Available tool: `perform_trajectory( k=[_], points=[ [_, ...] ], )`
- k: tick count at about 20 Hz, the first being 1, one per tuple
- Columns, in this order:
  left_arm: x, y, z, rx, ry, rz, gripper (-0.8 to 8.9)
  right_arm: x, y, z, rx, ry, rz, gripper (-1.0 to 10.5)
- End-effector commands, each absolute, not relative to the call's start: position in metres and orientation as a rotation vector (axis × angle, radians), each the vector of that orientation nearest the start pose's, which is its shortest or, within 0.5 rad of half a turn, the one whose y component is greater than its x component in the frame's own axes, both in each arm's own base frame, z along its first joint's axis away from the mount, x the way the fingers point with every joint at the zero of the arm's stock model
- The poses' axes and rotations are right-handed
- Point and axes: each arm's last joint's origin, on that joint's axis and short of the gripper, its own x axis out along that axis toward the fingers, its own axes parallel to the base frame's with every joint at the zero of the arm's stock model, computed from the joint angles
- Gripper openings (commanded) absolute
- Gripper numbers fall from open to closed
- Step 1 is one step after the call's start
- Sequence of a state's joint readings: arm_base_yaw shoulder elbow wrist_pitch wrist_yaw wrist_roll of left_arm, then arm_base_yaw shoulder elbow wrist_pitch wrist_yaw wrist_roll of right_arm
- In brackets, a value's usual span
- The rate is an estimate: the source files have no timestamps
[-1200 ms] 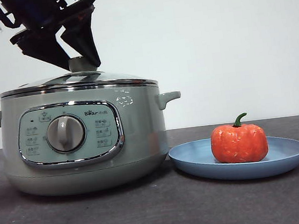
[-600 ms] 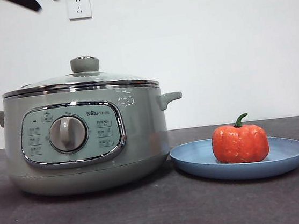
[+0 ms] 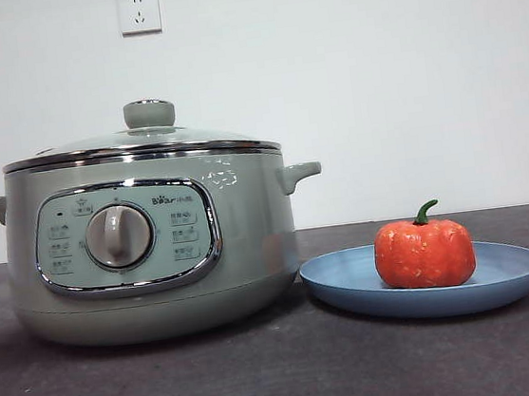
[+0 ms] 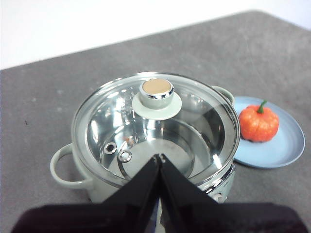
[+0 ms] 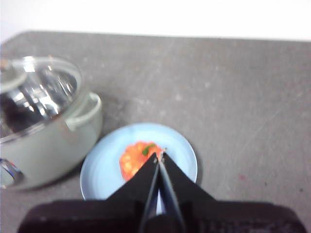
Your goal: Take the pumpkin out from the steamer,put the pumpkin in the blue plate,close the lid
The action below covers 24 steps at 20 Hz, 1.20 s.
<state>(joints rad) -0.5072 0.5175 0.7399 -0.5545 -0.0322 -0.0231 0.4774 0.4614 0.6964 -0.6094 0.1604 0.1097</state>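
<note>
The sage-green steamer (image 3: 152, 259) stands on the left of the table with the glass lid (image 3: 143, 140) seated on its chrome rim. To its right the orange pumpkin (image 3: 424, 251) rests in the blue plate (image 3: 513, 280). No arm shows in the front view. My left gripper (image 4: 159, 158) is shut and empty, drawn back in front of the steamer (image 4: 68, 170); the pot under the glass holds nothing. My right gripper (image 5: 159, 156) is shut and empty, drawn back in front of the plate (image 5: 102, 174).
Dark grey table (image 3: 285, 377) runs out in front of the pot and plate. White wall behind carries two sockets (image 3: 139, 11).
The arm that hung over the lid knob one second ago has risen out of the front view. Lid, steamer, pumpkin and plate stay where they were.
</note>
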Motion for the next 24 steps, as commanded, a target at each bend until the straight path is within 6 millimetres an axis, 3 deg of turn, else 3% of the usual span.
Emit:
perform_trajectory(
  k=[1, 17, 20, 24],
  points=[
    [0.092, -0.051, 0.317, 0.011, 0.31, -0.465, -0.03, 0.091, 0.042, 0.299, 0.016, 0.392, 0.284, -0.2],
    [0.09, -0.05, 0.313, 0.019, 0.358, -0.467, -0.03, 0.089, 0.041, 0.294, -0.004, 0.444, 0.279, -0.2],
    [0.074, -0.034, 0.315, 0.066, 0.303, -0.422, -0.03, 0.089, 0.041, 0.294, -0.004, 0.445, 0.279, -0.2],
    [0.053, -0.011, 0.312, 0.028, 0.188, -0.189, -0.03, 0.089, 0.041, 0.294, -0.004, 0.446, 0.279, -0.2]
  ],
)
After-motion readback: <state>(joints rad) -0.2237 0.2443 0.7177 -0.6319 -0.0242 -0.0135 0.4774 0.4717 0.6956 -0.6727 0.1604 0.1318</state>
